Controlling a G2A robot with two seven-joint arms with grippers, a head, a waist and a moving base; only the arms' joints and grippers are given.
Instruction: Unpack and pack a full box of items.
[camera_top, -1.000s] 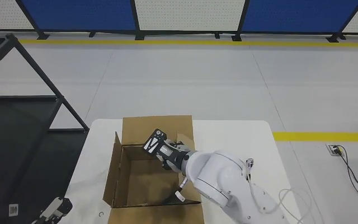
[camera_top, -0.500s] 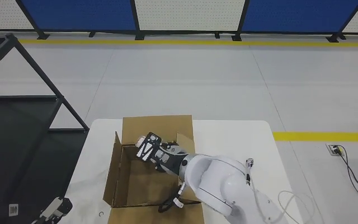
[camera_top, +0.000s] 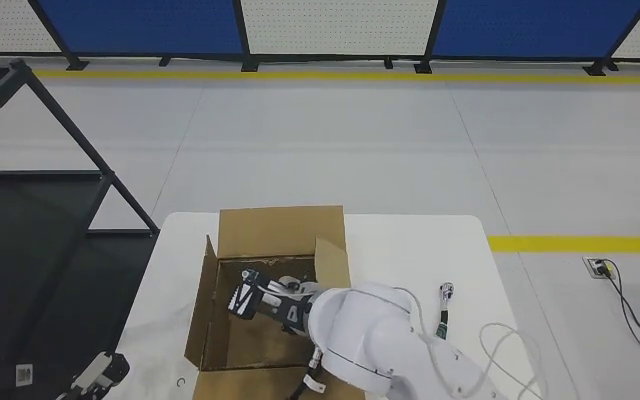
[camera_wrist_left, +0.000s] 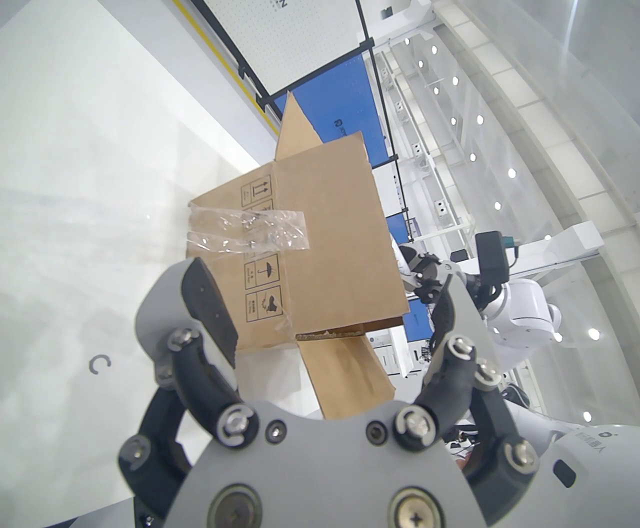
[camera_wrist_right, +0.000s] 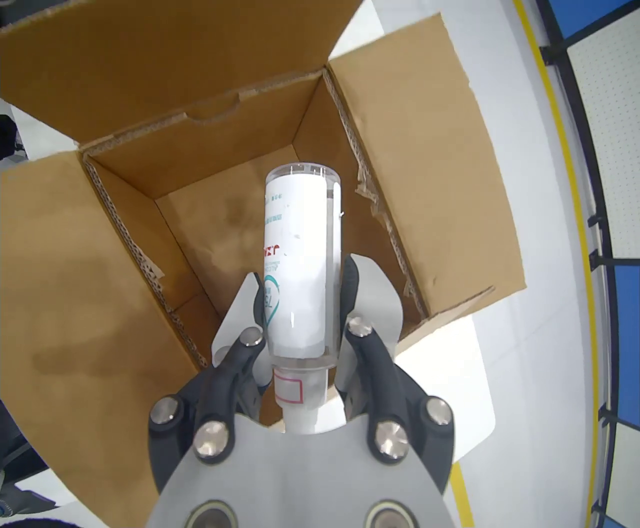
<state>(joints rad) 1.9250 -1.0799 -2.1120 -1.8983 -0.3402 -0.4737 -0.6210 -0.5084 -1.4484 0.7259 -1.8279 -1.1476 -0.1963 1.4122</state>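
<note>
An open cardboard box sits on the white counter, flaps spread. A clear bottle with a white label, clamped in the right tool, points base-first into the box.

The right gripper hangs above the open box on the table.

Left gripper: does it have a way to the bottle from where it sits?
Probably not. The left gripper sits outside the box, facing its outer wall, while the bottle is held in the right gripper, pointing down into the box.
</note>
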